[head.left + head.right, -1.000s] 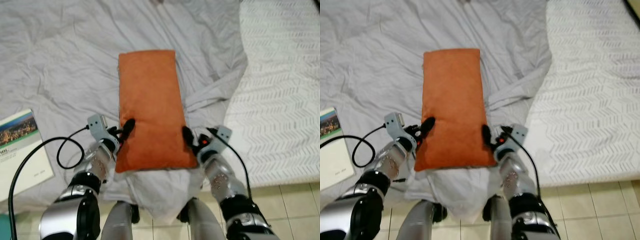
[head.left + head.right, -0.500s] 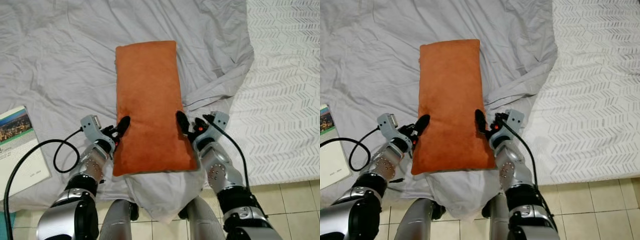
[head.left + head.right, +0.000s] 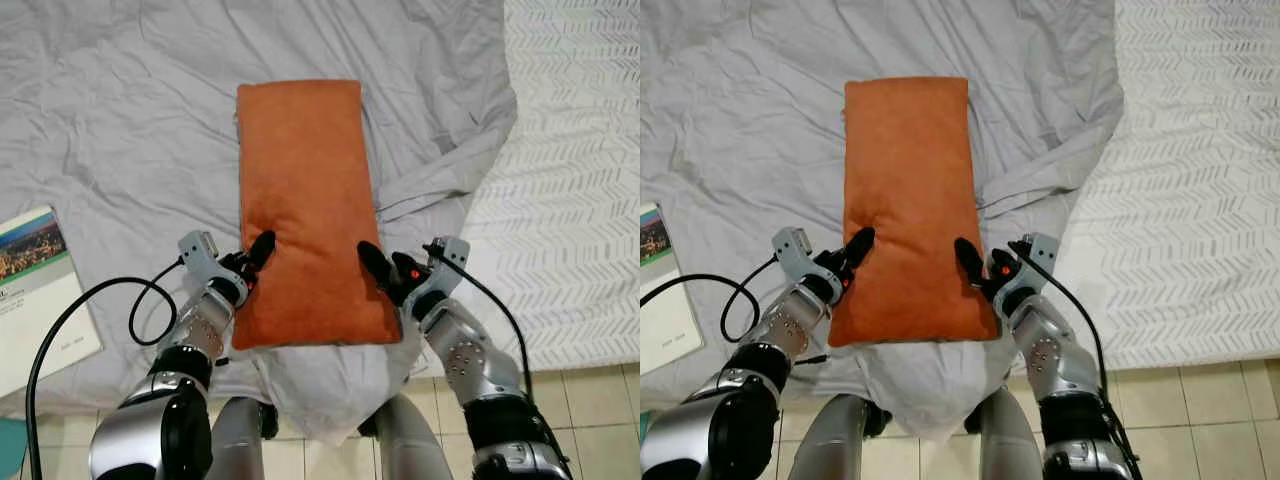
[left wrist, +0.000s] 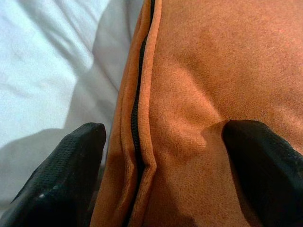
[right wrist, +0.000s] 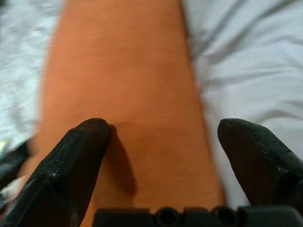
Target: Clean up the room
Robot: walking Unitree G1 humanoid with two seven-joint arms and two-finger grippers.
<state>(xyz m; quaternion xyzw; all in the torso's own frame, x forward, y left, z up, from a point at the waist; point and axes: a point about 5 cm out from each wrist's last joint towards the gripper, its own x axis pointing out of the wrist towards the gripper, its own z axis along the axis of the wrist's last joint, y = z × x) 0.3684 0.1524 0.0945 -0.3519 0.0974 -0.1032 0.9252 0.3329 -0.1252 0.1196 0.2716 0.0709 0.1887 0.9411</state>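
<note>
the left gripper [image 4: 161, 156] straddles the zippered edge of an orange pillow [image 4: 222, 71]. one black finger [image 4: 262, 165] presses into the pillow's face, denting the fabric around its tip. the other finger sits just outside the pillow's edge, over the white sheet [image 4: 42, 66]. a dark zipper [image 4: 137, 99] runs along the pillow's seam between them.

Tiled floor [image 3: 590, 400] below the bed
</note>
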